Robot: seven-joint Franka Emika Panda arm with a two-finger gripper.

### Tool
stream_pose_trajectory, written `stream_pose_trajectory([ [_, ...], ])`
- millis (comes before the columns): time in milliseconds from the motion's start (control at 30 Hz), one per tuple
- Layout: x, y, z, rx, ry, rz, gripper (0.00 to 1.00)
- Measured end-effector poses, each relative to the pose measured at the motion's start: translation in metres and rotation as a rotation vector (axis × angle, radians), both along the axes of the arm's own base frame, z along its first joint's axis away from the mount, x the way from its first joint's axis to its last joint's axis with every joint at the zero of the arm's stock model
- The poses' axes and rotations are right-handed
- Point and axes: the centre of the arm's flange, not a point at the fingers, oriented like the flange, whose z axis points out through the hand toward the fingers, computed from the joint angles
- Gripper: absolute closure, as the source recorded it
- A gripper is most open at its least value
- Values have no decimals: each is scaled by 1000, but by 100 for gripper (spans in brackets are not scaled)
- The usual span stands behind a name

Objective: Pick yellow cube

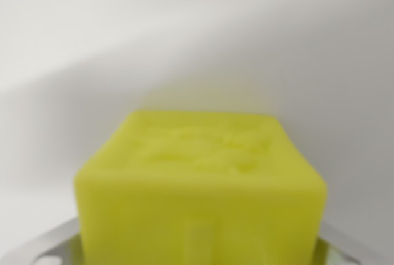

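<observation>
The yellow cube [200, 188] fills the lower middle of the wrist view, very close to the camera and blurred. Its top face has a faint raised pattern, and its front face runs off the bottom edge. Curved grey metal pieces [37, 249] show at the bottom left and bottom right corners, on either side of the cube's base. I cannot make out the gripper's fingertips, so it is unclear whether they touch the cube.
A plain white surface [197, 37] lies behind and around the cube, with a soft shadow band running diagonally across it. No other objects are visible.
</observation>
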Motion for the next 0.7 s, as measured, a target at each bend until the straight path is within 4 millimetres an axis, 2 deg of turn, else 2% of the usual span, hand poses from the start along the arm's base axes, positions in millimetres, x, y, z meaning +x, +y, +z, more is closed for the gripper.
stream_pose_trajectory([
  [167,0,0,4,0,0,0,100],
  [700,0,0,43,-1,0,0,100],
])
